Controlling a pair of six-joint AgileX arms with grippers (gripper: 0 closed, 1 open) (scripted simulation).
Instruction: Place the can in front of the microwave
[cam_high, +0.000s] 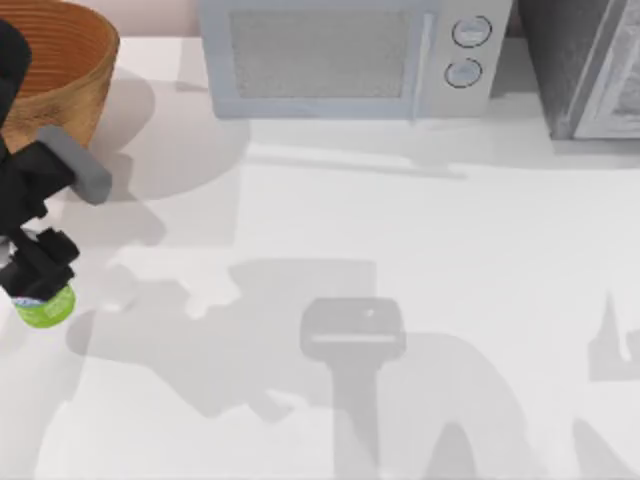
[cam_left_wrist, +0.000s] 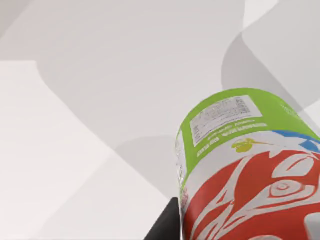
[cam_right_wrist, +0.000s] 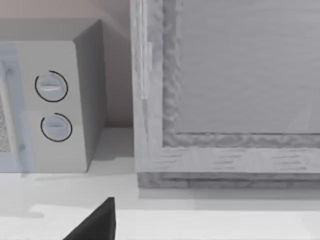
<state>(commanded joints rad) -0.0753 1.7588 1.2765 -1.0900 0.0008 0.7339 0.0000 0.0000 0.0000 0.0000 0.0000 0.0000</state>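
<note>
Left claw (cam_high: 40, 285) holds can (cam_high: 45, 306) by its upper half, microwave (cam_high: 340, 55) well beyond; a loose grip could tilt or drop it onto surface (cam_high: 420, 260).

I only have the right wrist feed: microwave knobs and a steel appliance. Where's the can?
Observer: At the top view's left edge, the left gripper has the can, far from the microwave.
Operator: Gripped, or just under it?
Observer: Gripped, I think. The left wrist view has the can right against the camera with a dark finger beside it; whether it's off the table I cannot tell.
Operator: Anything near it?
Observer: A woven basket sits behind it in the top view's back left corner. The table in front of the microwave door is bare.
</note>
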